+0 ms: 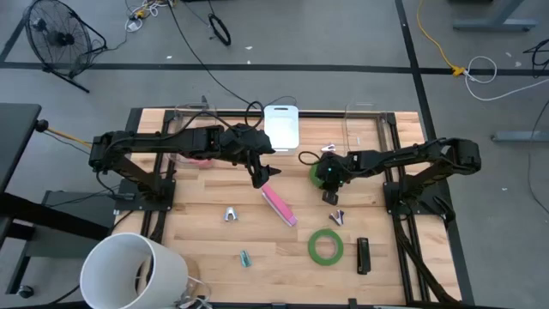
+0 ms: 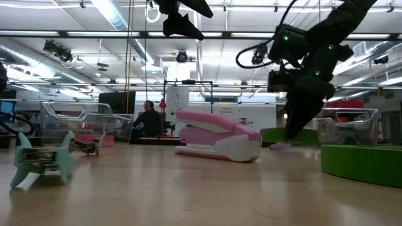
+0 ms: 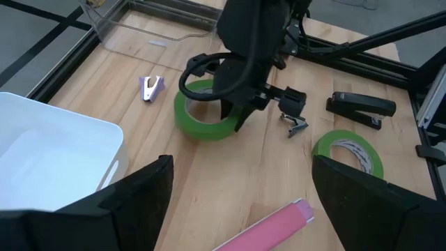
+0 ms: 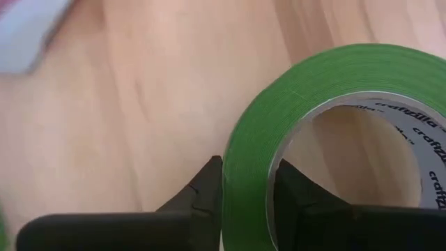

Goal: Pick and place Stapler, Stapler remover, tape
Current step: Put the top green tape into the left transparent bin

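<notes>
Pinching the wall of the thick green tape ring [image 4: 334,139], the right gripper [image 4: 247,185] has one jaw outside and one inside the open centre, probably the surest hold on a flat hoop. That roll lies on the pale wooden table [image 1: 206,240] at about two o'clock from the pink plastic stapler [image 1: 279,204]; its inner core is white with printed lettering. The left gripper [image 3: 237,202] hovers wide open above the stapler.

The high view looks straight down on the whole counter [image 1: 206,223], the low view faces level across it beside the pink stapler [image 2: 220,136], and the right wrist view sits close against the green tape [image 4: 306,104] that the left wrist view sees farther off.
</notes>
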